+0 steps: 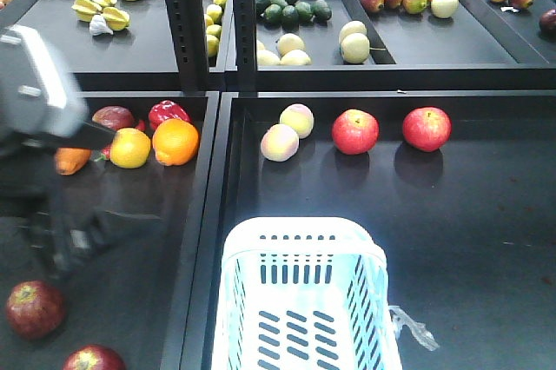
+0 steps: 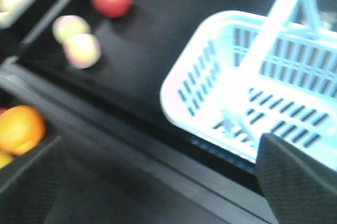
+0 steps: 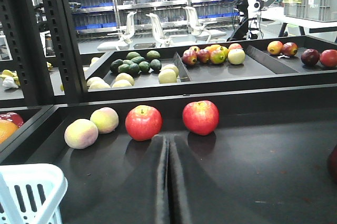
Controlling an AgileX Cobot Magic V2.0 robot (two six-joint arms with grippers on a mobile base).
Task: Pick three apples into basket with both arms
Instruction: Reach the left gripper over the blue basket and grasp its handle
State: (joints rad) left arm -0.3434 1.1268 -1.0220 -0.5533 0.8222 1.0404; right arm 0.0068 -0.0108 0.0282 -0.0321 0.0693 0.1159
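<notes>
Left end effector (image 2: 160, 182) hangs with its two black textured fingers (image 2: 295, 176) spread wide and nothing between them. It is to the left of the raised black divider (image 1: 207, 214) that splits the black table (image 1: 469, 231) into a left and a right bay. Right end effector (image 3: 168, 142) has its black fingers pressed together into a thin seam, gripping nothing. It sits low over the right bay and points between two bright red round apples (image 3: 143, 122), which rest side by side near the back wall, a little apart. Just left of them lie two pale pink-yellow peaches (image 1: 280, 142), close together.

A pale blue-white slotted plastic basket (image 1: 300, 229) stands at the near edge of the right bay, close to the divider, with a clear plastic scrap (image 1: 413, 327) beside its right wall.

In the left bay, two dark red streaked apples (image 1: 35, 308) lie near the front corner, well apart from the basket. A third dark red apple (image 1: 113, 117) sits at the back near a round orange (image 1: 175, 142) and a yellow fruit (image 1: 130, 148), partly hidden behind the blurred left arm (image 1: 35, 83).
</notes>
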